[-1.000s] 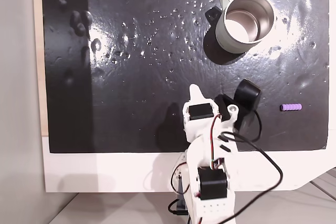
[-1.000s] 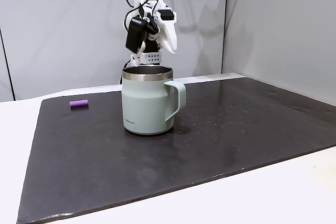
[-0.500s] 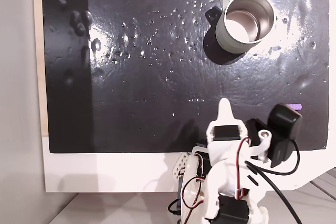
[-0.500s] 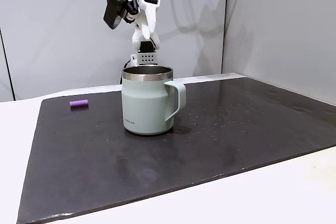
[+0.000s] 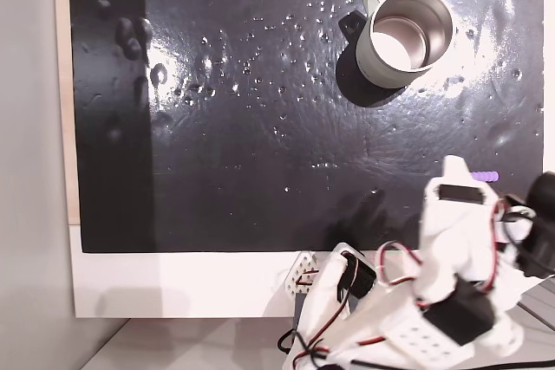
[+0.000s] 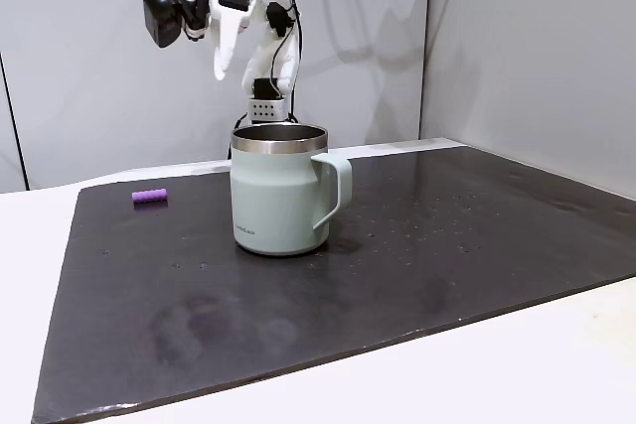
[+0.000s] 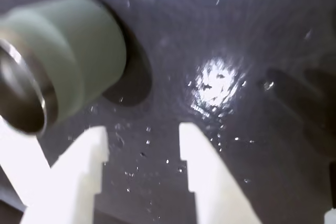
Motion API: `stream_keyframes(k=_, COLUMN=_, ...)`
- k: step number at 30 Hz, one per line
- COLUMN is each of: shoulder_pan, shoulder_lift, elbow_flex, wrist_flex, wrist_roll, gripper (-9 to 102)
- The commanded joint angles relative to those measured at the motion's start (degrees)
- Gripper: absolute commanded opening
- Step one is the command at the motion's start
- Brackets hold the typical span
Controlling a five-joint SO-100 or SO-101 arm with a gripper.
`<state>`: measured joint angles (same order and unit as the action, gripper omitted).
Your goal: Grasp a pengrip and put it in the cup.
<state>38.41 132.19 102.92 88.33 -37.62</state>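
Swung toward the pengrip (image 5: 481, 176) at four o'clock of the cup (image 5: 406, 36); gripper (image 7: 143, 139) open, empty; grasp pending.

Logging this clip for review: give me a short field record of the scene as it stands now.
surface: black mat on a white table
cup: upright on the mat, handle to the right in the side fixed view, nothing visible inside
pengrip: lying on the mat, apart from the cup
end effector: raised in the air, open and holding nothing in the wrist view
task state: pengrip not yet grasped
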Motion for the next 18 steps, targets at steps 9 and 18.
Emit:
stream_keyframes(k=9, shoulder_pan=14.59, shoulder_lift=-23.29, elbow_flex=-13.71, wrist_flex=-5.19, wrist_roll=-9.49, gripper=15)
stream_keyframes(k=18, shoulder_pan=18.46, shoulder_lift=-34.37, elbow_flex=-18.19, wrist_flex=-7.03, wrist_roll=-13.62, gripper=22)
